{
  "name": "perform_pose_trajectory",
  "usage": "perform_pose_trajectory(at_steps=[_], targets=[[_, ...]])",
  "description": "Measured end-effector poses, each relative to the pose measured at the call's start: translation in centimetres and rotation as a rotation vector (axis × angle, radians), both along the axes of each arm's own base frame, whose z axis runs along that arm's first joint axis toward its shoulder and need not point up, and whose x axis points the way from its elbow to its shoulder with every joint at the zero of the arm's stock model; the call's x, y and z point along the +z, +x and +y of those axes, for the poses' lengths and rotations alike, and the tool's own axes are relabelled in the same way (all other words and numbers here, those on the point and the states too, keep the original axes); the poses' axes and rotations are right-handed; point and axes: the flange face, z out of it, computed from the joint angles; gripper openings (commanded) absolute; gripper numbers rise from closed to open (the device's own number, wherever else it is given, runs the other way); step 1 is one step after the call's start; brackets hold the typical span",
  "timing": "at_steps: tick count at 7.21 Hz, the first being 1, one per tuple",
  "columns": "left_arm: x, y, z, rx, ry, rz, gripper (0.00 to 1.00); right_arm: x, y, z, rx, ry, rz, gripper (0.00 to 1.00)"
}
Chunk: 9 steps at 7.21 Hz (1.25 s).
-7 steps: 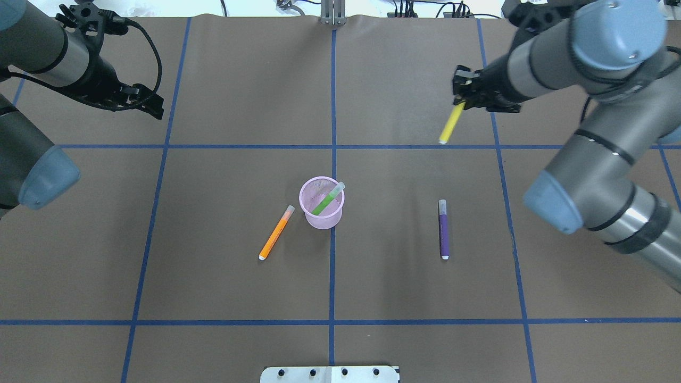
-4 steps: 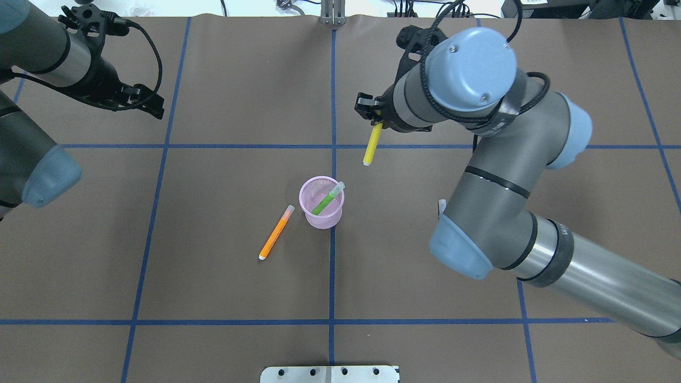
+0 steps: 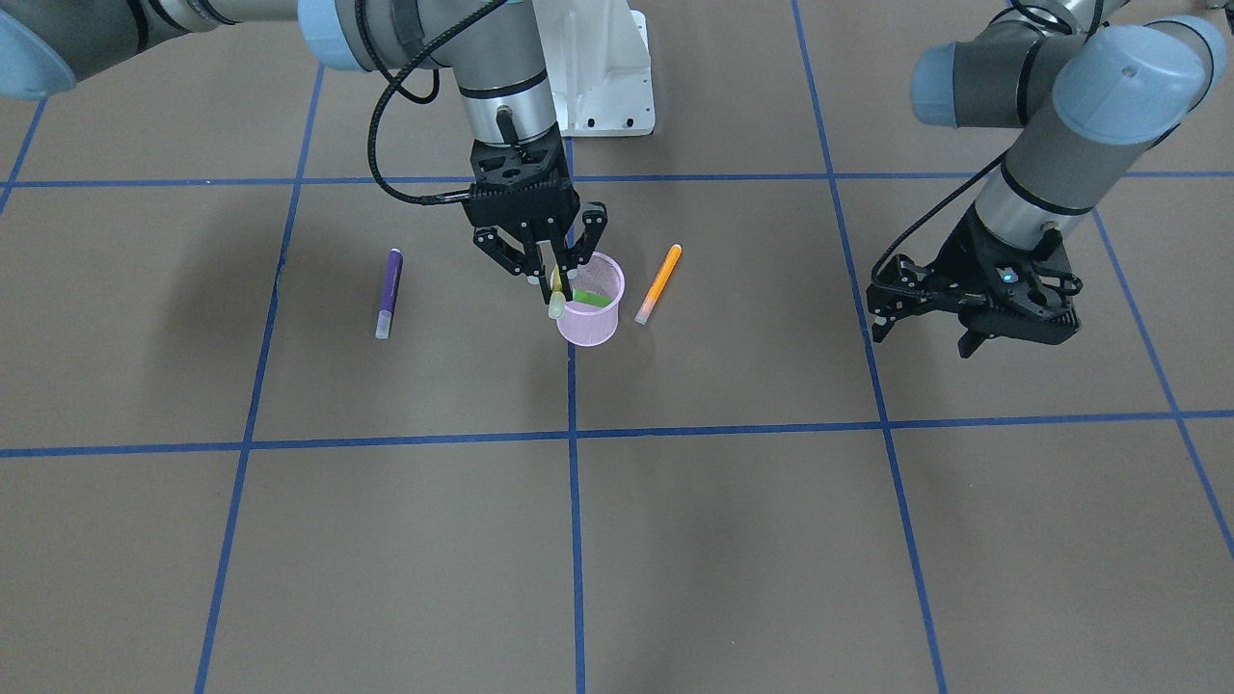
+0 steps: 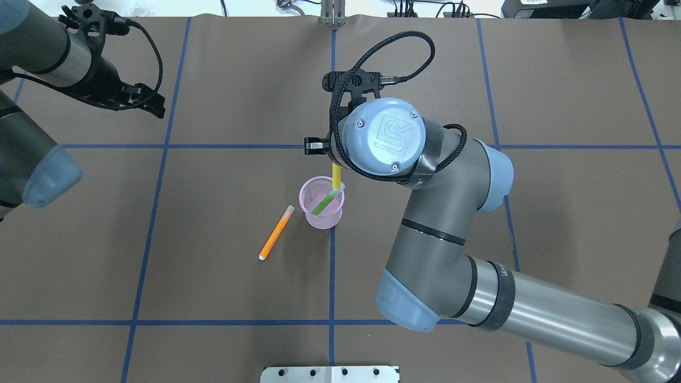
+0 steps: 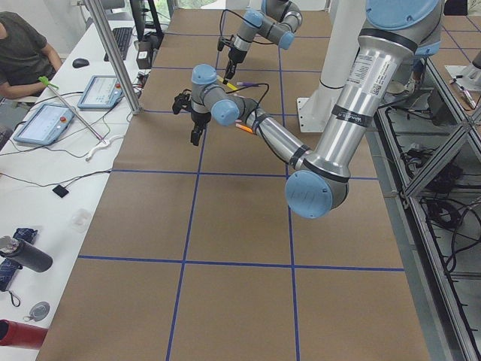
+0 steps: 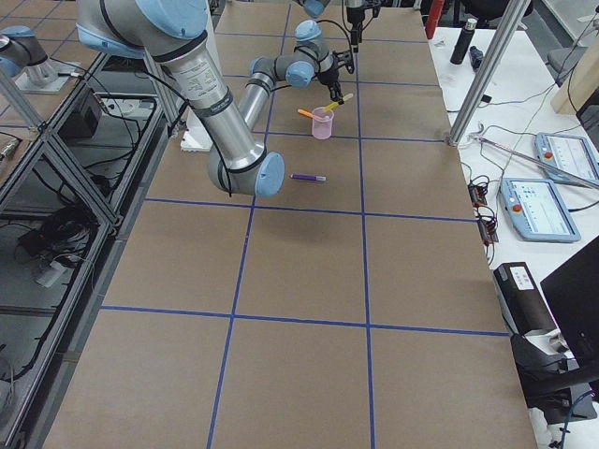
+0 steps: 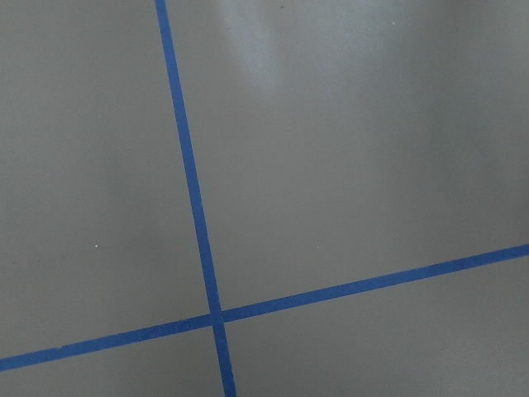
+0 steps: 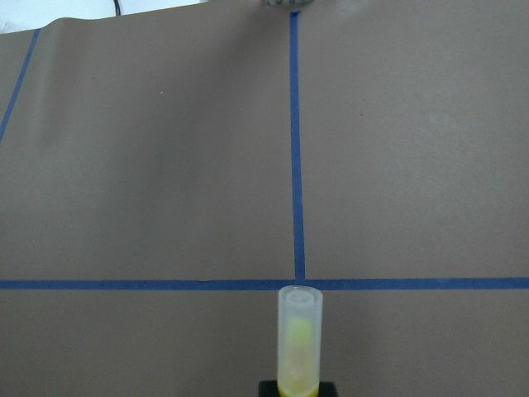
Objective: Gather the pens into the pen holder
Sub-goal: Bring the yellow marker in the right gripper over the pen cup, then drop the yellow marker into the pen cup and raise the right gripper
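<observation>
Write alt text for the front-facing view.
The right end effector holds a yellow pen at the rim of the pink holder; a green pen is inside. An orange pen and a purple pen lie either side of it; the left end effector hangs open.

Likely lab: taped table [image 4: 213, 250], teach pendants [image 6: 535, 208].

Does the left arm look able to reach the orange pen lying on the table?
Probably yes: the orange pen lies uncovered beside the pen holder, toward the left gripper, though the right gripper hovers nearby.

Grey arms [image 4: 548, 319], pale-blue caps [image 4: 383, 133], black cables [image 4: 417, 33]
</observation>
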Motion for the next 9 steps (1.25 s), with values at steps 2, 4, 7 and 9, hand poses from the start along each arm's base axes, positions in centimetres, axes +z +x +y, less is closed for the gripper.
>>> perform_pose_trajectory(at_steps=[2,4,7,9], targets=[[0.2,0.1,0.0,0.001,-0.003,-0.002,0.99,-0.4,-2.3,0.7,-0.021,0.044,0.040,0.00],[0.4,0.2,-0.1,0.003,-0.005,-0.006,0.99,-0.2,-3.6,1.6,-0.014,0.059,0.054,0.00],[0.5,0.2,-0.2,0.005,-0.003,-0.006,0.99,0.1,-4.2,2.3,-0.011,0.062,0.057,0.69],[0.4,0.2,-0.2,0.002,-0.003,-0.004,0.99,0.7,-4.3,2.5,-0.012,0.057,0.064,0.79]])
